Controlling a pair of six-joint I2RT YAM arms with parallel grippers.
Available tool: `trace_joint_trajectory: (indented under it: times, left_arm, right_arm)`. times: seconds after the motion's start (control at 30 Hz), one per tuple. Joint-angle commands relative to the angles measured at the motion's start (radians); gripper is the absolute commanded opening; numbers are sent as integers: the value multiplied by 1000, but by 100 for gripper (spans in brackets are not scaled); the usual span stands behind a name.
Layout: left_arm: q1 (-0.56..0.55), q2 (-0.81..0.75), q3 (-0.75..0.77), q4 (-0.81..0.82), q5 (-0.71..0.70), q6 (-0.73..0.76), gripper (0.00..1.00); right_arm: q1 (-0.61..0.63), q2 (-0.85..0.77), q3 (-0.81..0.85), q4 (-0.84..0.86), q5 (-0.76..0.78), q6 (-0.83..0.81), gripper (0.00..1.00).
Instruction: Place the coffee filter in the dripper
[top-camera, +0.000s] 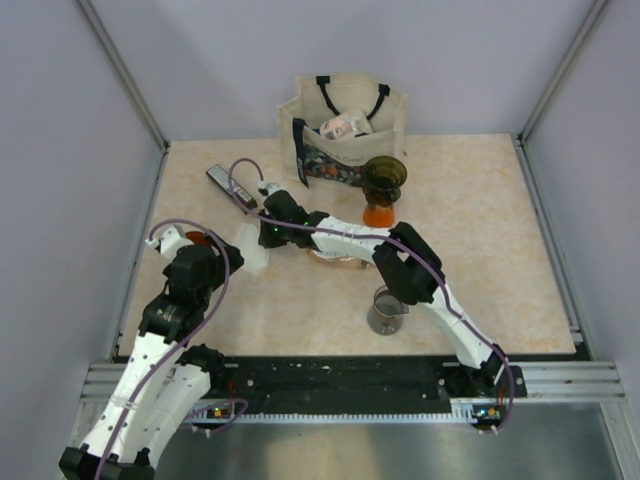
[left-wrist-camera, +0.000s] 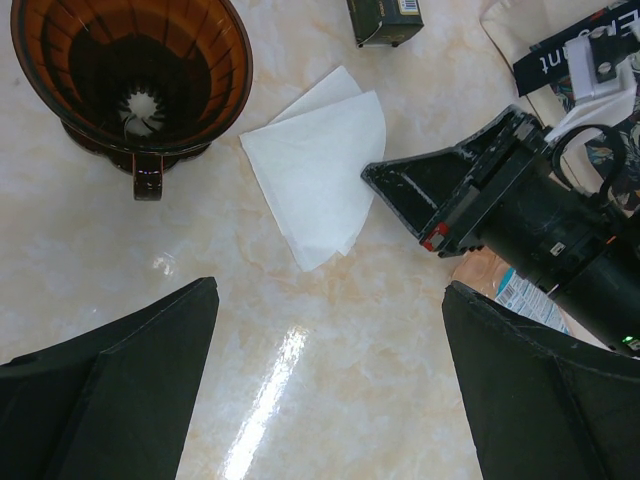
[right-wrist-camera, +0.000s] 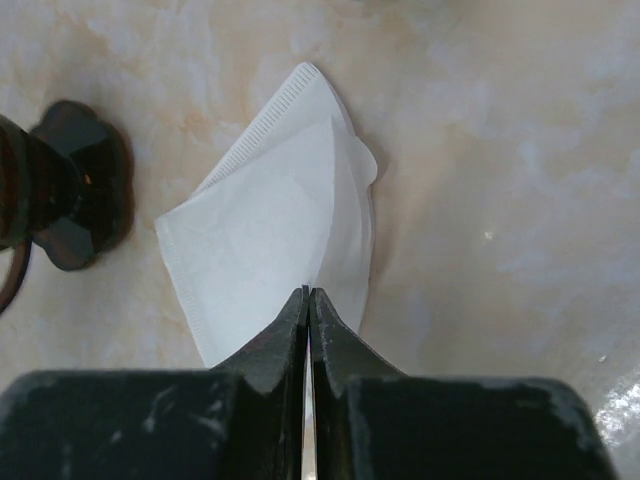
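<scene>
One filter (right-wrist-camera: 262, 235) edge pinched in right claw (right-wrist-camera: 308, 296)

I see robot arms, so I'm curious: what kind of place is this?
Probably a robot test booth, not a kitchen: plain grey walls box in a table holding a brown dripper and a paper filter.

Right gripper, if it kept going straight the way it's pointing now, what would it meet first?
The coffee filter: the right gripper has its shut tips already at the near edge, seemingly pinching it. Beyond the filter the line looks like bare table; the dripper sits off to one side.
</scene>
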Motion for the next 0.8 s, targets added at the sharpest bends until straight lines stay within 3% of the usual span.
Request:
trace_joint_trajectory:
  times: [0.0,0.17,0.47,0.6,0.7,0.77]
  left_arm:
    - [5,-21,10,12,4,-5,99]
    - [5,-46,34,7,39,4,99]
    - [5,-104,48,35,168,24,99]
    - [5,-118,62,41,235,41,99]
    - [5,-133,79,45,298,66,99]
    - [5,-139,92,50,340,79,99]
  right_arm:
    - [-4,-130,-104,144,-45,-145,0]
    - [-9,-375,-342,266,-65,-396,0]
    - [-49,-765,-704,297,-258,-790,0]
    - [-54,-921,-876,244,-375,-1163,0]
    - [-54,-1048,-967,123,-467,-1517,0]
    - [-54,-1119,-1001,41,-527,-1662,0]
